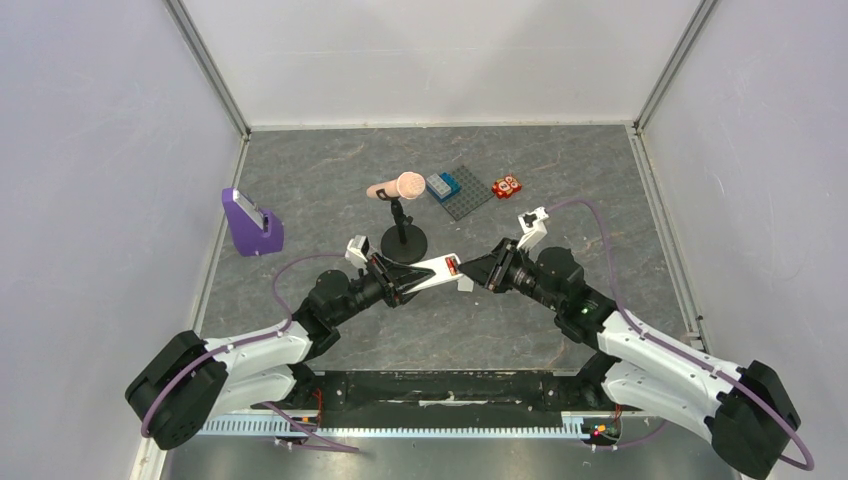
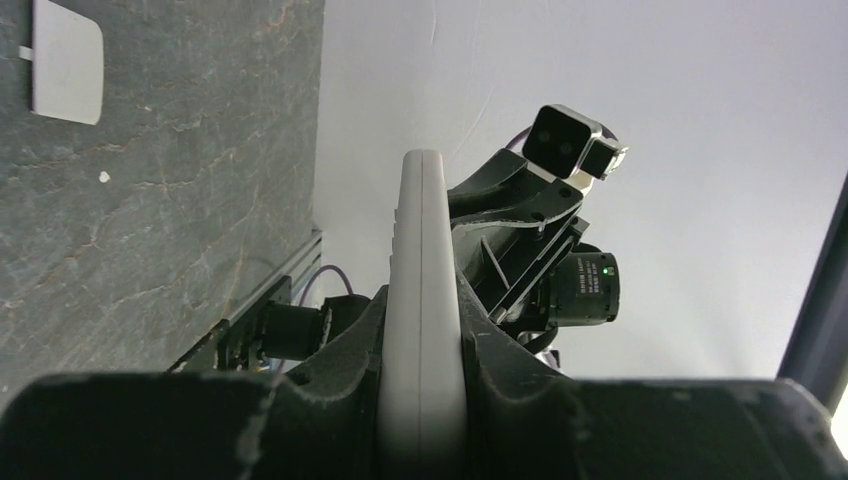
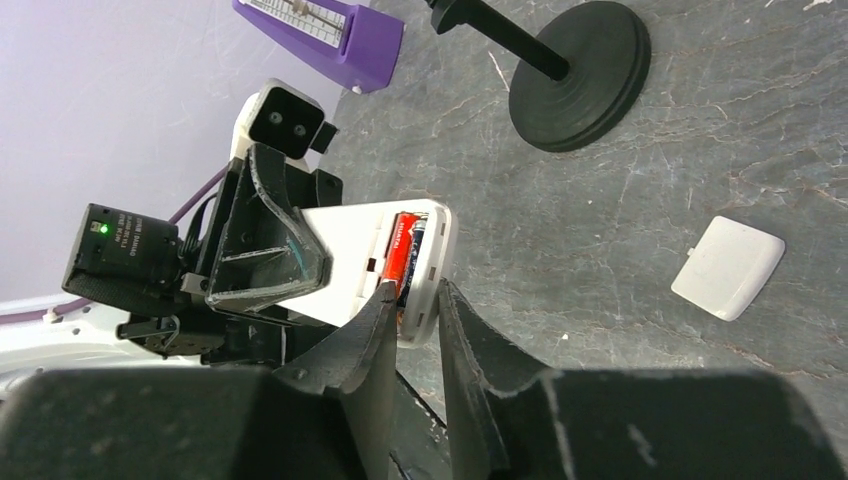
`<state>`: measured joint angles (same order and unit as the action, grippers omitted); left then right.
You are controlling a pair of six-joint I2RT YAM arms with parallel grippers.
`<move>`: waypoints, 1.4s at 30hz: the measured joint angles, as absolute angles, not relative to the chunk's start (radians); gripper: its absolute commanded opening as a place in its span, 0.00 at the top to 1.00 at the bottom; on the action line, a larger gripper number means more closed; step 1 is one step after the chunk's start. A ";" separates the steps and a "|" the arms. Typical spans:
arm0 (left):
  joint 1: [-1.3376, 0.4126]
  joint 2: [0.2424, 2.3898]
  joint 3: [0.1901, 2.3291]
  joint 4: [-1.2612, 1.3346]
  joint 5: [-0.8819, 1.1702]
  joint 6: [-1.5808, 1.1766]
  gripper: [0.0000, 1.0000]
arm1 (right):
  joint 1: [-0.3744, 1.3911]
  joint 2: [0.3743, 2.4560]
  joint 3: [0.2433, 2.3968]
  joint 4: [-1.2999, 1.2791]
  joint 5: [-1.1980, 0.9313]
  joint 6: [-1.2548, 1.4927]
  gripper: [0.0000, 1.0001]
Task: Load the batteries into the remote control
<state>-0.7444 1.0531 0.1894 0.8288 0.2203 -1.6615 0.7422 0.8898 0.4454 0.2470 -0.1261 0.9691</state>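
Note:
My left gripper (image 1: 405,280) (image 2: 422,310) is shut on the white remote control (image 1: 440,270) (image 2: 422,220) and holds it edge-on above the table. In the right wrist view the remote (image 3: 350,240) shows its open battery bay, with the red-orange battery (image 3: 402,262) and the black battery (image 3: 417,248) lying side by side in it. My right gripper (image 1: 472,280) (image 3: 415,300) is closed to a narrow gap around the remote's end rim. Its left fingertip (image 3: 385,300) touches the red battery's end.
The white square cover (image 3: 727,268) (image 2: 67,60) lies on the table. A microphone on a black stand (image 1: 405,240) (image 3: 580,75) stands behind the arms. A purple wedge (image 1: 250,222) is at the left. A grey baseplate (image 1: 468,195) and a red dotted block (image 1: 508,185) are at the back.

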 measured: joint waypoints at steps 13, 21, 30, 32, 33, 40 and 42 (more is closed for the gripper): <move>-0.732 1.061 0.230 0.770 0.289 -1.404 0.98 | 0.738 0.932 0.445 0.236 -0.143 0.969 0.51; -0.744 0.939 0.275 0.586 0.323 -1.082 0.98 | 0.739 0.861 0.445 0.209 -0.157 0.973 0.19; -0.744 0.842 0.275 0.418 0.263 -0.877 0.98 | 0.737 0.810 0.454 0.143 -0.111 0.893 0.17; -0.744 0.820 0.276 0.364 0.241 -0.850 0.98 | 0.732 0.848 0.488 0.069 -0.062 0.823 0.16; -0.744 0.811 0.276 0.342 0.232 -0.844 0.98 | 0.729 0.872 0.511 0.035 -0.042 0.789 0.17; -0.738 0.762 0.302 0.147 0.171 -0.825 0.98 | 0.716 1.228 0.789 -0.228 0.031 0.371 0.23; -0.729 0.762 0.320 0.099 0.165 -0.825 0.98 | 0.716 1.317 0.843 -0.281 0.031 0.256 0.25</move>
